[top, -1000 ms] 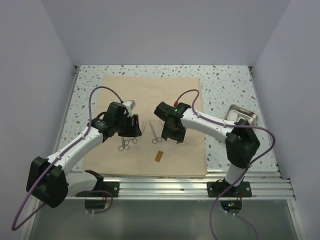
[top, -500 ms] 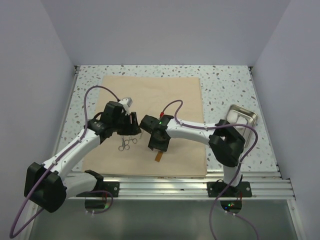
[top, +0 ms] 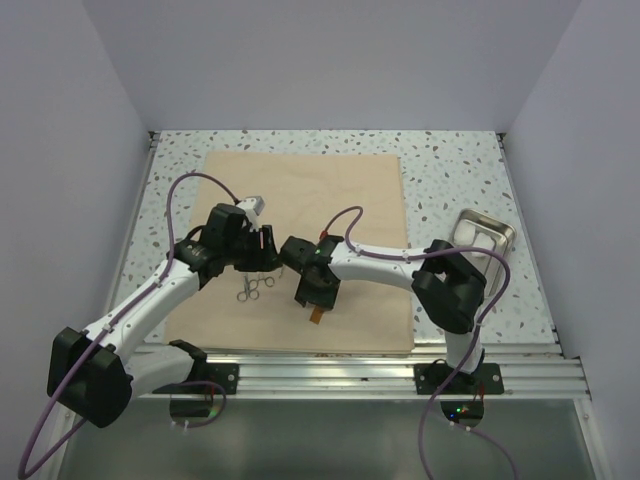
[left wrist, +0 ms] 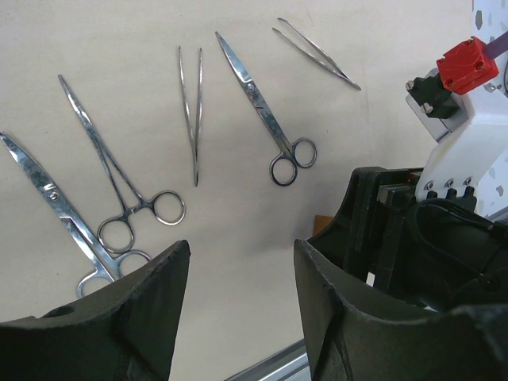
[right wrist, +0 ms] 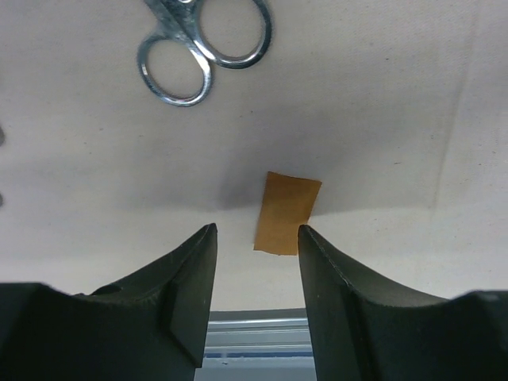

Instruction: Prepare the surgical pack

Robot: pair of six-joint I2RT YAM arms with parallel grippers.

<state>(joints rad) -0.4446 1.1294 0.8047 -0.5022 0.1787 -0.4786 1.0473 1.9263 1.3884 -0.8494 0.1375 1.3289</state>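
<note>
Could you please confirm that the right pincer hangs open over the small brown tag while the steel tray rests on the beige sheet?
Not quite: the steel tray rests on the speckled table, right of the beige sheet, as the top external view shows. The right pincer does hang open over the small brown tag.

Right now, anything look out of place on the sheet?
One thing: a small orange-brown rectangular strip lies tilted on the tan fabric sheet near its front edge, under the open right claw, apart from the steel instruments.
</note>
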